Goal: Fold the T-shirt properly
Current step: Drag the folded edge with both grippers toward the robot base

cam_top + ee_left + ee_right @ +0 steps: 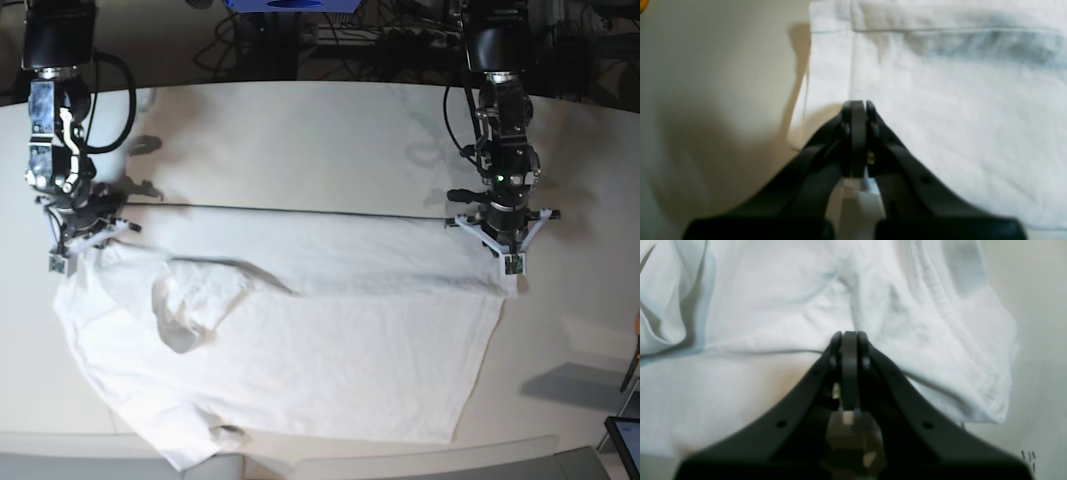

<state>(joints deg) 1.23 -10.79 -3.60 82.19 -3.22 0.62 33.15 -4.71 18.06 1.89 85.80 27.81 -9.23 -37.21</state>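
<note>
Jaws, left gripper (858, 104): you have them pressed fully together, no gap showing between the black fingers; the tips sit right at the side edge of the T-shirt (940, 116), and whether a bit of cloth is pinched between them you cannot tell from the wrist view.
Jaws, right gripper (849, 335): also pressed together, tips down on the shirt's wrinkled cloth near a stitched hem; a fold rises toward the tips, but a sure pinch cannot be made out.
T-shirt in the base view (300, 340): it lies spread on the table (300, 130), white on off-white, its far edge stretched in a fairly straight line between your two grippers, the rest trailing toward the near table edge.
Left gripper relative to the shirt (510, 262): at the shirt's far corner on the right side of the base view.
Right gripper relative to the shirt (62, 258): at the shirt's far corner on the opposite side.
Shirt surface: a loose rumpled fold sits on the shirt nearer the right gripper; a sleeve opening shows at the shirt's near edge.
</note>
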